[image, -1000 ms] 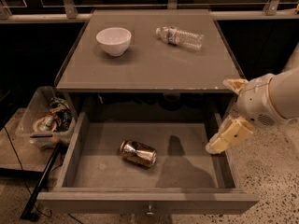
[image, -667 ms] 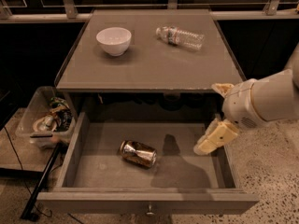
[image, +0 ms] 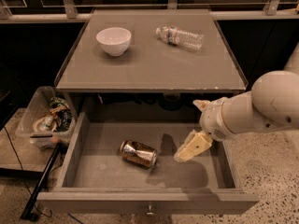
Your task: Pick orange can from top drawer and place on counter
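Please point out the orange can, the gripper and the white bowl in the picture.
orange can [image: 138, 153]: camera view, mid-side, lying in the top drawer [image: 103, 174].
gripper [image: 189, 130]: camera view, midway between fingertips, over the drawer's right half.
white bowl [image: 113, 41]: camera view, outer wall.

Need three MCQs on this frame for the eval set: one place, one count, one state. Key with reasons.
1. Where is the gripper?
A) over the open top drawer, right of the orange can
B) down at the floor bin
C) up at the window rail

2. How many things are on the counter?
A) one
B) two
C) four

3. The orange can is:
A) upright
B) clamped in the gripper
C) lying on its side, free

Key:
1 A: the gripper's open fingers hang above the drawer floor, apart from the can.
2 B: only a white bowl and a clear water bottle are there.
3 C: it lies on the drawer floor with nothing touching it.
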Available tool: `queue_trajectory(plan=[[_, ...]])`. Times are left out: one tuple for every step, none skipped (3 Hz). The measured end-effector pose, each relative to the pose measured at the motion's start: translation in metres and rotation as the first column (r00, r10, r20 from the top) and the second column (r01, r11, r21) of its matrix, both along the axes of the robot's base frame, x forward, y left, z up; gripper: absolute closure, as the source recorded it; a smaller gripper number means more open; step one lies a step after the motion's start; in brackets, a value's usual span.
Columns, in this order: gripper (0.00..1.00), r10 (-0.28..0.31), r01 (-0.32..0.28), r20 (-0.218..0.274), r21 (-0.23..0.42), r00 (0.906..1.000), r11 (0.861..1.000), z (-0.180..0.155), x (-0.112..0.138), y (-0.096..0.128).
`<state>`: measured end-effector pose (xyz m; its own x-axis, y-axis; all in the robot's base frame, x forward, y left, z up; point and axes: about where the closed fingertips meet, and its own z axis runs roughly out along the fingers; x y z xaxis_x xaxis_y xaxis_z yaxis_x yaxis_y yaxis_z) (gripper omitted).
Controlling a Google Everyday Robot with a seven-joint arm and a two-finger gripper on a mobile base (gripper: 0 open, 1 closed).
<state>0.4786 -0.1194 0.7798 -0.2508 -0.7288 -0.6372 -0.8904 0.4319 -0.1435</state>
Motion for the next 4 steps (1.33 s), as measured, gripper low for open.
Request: queue_trajectory(plan=[[0.0, -0.023, 0.024, -0.011, 0.022, 0.9997, 0.999, -0.057, 0.006, 0.028], [0.0, -0.023, 0.024, -0.011, 0.021, 0.9997, 0.999, -0.057, 0.006, 0.028], [0.0, 0.015, -0.015, -0.037, 0.019, 0.9992, 1.0, -0.067, 0.001, 0.044], [0.0, 0.076, -0.072, -0.105, 0.045, 0.9915, 0.996, -0.097, -0.007, 0.081]])
